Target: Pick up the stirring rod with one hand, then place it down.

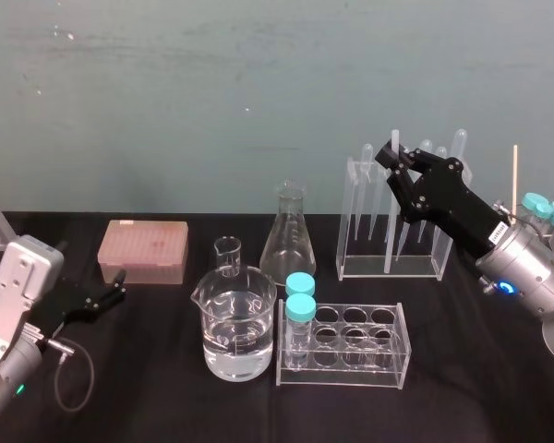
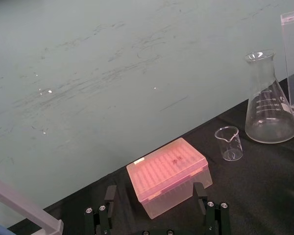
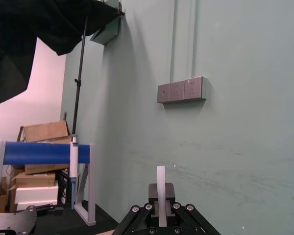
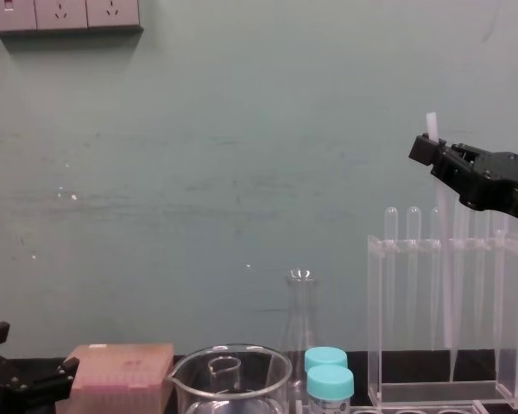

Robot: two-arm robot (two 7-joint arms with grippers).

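One long, thin, whitish-translucent stirring rod (image 3: 160,188) is gripped near its upper end by the black, long-fingered right hand (image 1: 394,157). The fingers are clenched on it from both sides. The rod is held close to upright, and its blunt flat tip stands just above the fingers. The rest of the rod runs down below the hand, in line with the one tall clear acrylic rack (image 1: 388,268). Whether the lower end is free of that rack cannot be told. Several clear bulb-topped pipettes (image 1: 459,148) stand in the rack just behind the hand; their number cannot be counted surely.

Lower down and to the left of the right hand, on the black counter (image 1: 148,388), one low clear tube rack (image 1: 388,355) is seen. It holds two teal-capped tubes (image 1: 300,284) at the end farther from that hand. Beyond it stand one large glass beaker of clear liquid (image 1: 238,328), one small empty glass beaker (image 1: 228,254) and one conical glass flask (image 1: 289,242). The flask's printed graduations cannot be read.

The black left hand (image 1: 111,293) is parked low on the counter with its fingers spread apart and nothing between them. One pink translucent lidded box (image 1: 143,249) lies just ahead of it.

A small white label (image 1: 500,231) is carried on the right arm; its writing is illegible. Three grey wall sockets (image 4: 65,13) are mounted on the wall high above the left hand.
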